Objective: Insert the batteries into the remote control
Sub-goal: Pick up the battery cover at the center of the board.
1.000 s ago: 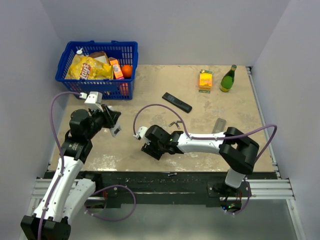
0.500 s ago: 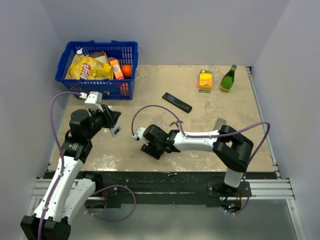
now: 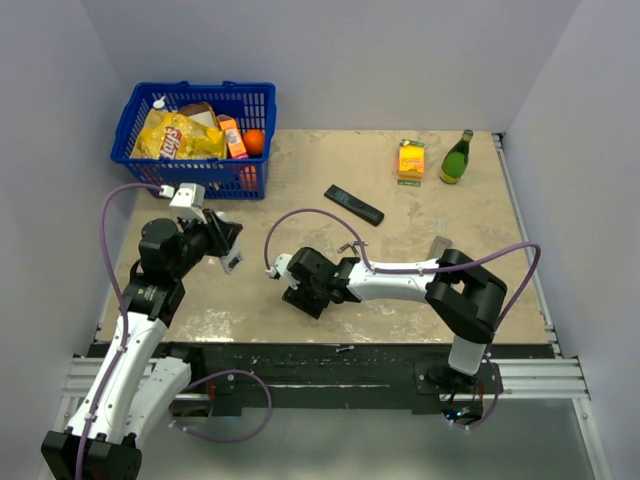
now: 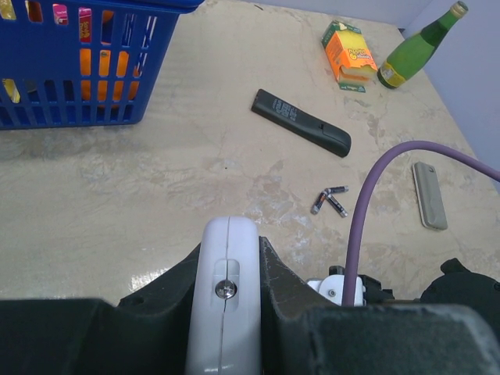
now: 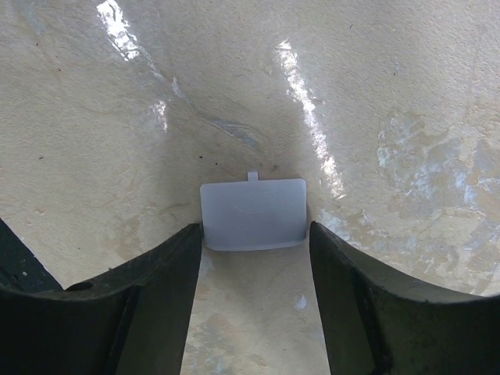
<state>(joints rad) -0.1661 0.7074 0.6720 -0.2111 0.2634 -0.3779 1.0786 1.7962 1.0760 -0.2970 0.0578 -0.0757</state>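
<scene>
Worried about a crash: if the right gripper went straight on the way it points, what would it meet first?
The table, with the small pale cover plate lying flat between its fingertips. The right gripper looks nearly down on it, though depth is unclear.

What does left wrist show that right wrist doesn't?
Left wrist only: basket, black remote, batteries, box, bottle, and a white remote clamped in the left gripper. Right wrist only: a white cover lying flat, straddled by the right gripper. Both: the beige table.
</scene>
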